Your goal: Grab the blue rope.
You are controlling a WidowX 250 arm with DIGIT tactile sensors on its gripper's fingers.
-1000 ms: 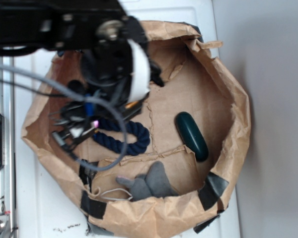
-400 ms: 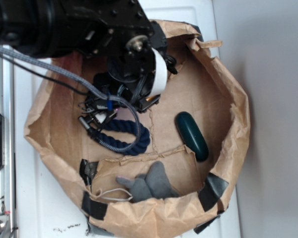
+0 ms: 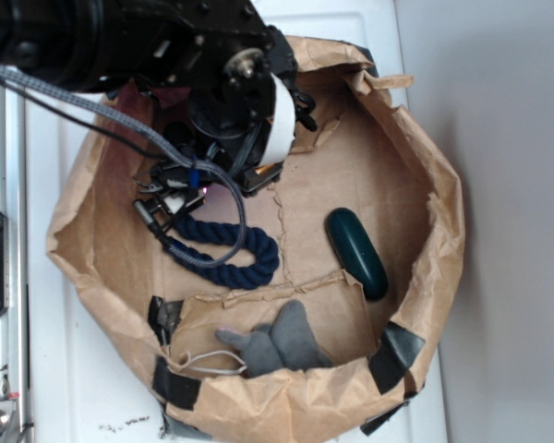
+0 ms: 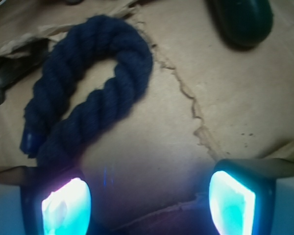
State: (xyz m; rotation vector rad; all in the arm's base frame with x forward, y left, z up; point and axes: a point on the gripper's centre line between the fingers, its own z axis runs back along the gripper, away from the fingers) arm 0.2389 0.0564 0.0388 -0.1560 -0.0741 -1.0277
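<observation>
Navy and twisted, the blue rope (image 4: 90, 88) lies bent in a U on the brown paper bag (image 4: 235, 107) floor, one end just before the left fingertip (image 4: 63, 208). Gripper (image 4: 149, 203) fingers spread wide, empty. Right of the rope rests a dark green oblong (image 4: 242, 19).

Blue rope (image 3: 235, 251): thick, dark navy, twisted strands, bent into a U or hook shape. Exterior view: lies flat left of frame centre, bend pointing right, both legs running left; upper leg's left end hidden. Wrist view: rope (image 4: 90, 83) fills upper left of frame, bend at top, two legs running down-left side by side with a gap between. One end shows a brighter blue tip at left edge. Not lifted, lying loose.
</observation>
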